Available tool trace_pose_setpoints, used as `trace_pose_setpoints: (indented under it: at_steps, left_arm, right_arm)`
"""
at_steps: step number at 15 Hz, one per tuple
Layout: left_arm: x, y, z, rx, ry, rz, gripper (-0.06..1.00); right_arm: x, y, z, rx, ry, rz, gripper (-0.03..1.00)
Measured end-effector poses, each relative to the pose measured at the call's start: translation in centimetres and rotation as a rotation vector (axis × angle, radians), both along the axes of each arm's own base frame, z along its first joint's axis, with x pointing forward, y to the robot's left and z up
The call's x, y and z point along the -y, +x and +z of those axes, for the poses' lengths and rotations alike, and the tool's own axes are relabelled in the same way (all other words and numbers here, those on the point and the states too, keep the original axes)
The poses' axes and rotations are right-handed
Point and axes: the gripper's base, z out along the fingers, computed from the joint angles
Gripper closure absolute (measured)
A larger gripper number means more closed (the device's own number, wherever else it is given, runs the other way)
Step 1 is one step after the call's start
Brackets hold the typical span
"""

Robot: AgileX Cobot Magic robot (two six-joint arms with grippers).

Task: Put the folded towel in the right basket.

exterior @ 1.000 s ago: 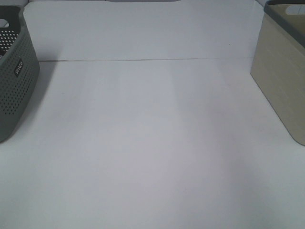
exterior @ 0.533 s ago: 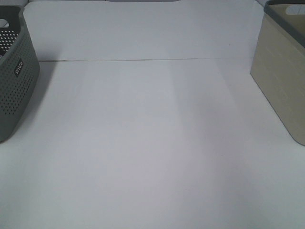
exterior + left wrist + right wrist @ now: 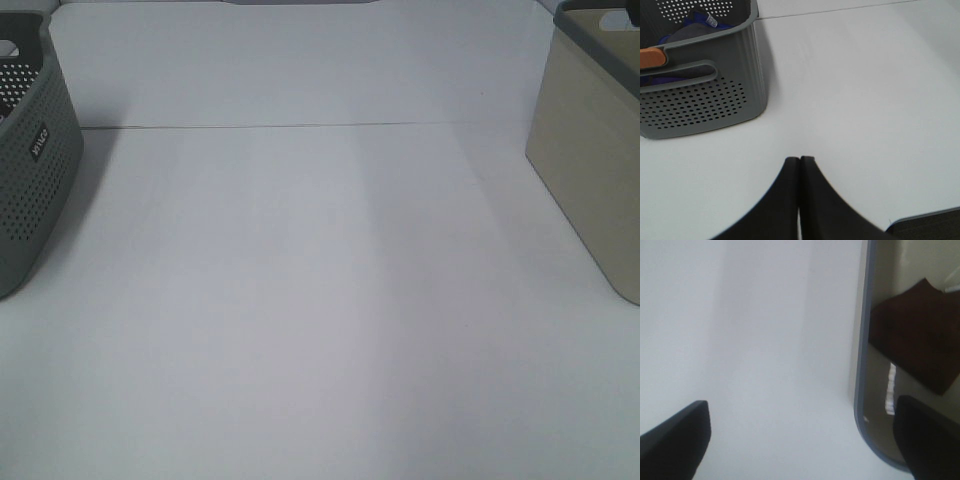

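A dark brown folded towel [image 3: 920, 345] lies inside the beige right basket [image 3: 862, 340], seen in the right wrist view. My right gripper [image 3: 802, 407] is open and empty, with its fingers spread wide above the basket's grey rim and the white table beside it. The beige basket [image 3: 590, 170] also stands at the right edge of the exterior high view, where its inside is hidden. My left gripper [image 3: 800, 161] is shut and empty above the table, near the grey basket. Only a bit of my right gripper shows in the exterior high view, at the top right corner.
A grey perforated basket [image 3: 30, 150] stands at the left edge of the white table [image 3: 320, 300]. In the left wrist view this basket [image 3: 700, 105] holds blue and dark cloth and an orange item [image 3: 652, 57]. A seam line crosses the table at the back.
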Motion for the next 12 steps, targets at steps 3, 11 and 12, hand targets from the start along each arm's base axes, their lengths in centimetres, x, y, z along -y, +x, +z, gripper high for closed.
trace_pose_setpoints:
  at_steps: [3,11,12]
  left_arm:
    - [0.0,0.0,0.0,0.000,0.000,0.000,0.94]
    - [0.0,0.0,0.0,0.000,0.000,0.000,0.94]
    - [0.0,0.0,0.0,0.000,0.000,0.000,0.94]
  right_arm:
    - [-0.3,-4.0,-0.6,-0.018,-0.055,-0.017,0.02]
    - [0.4,-18.4,-3.9,0.074,-0.061,-0.021,0.02]
    - [0.4,-20.1,-4.9,0.087,-0.060,-0.022,0.02]
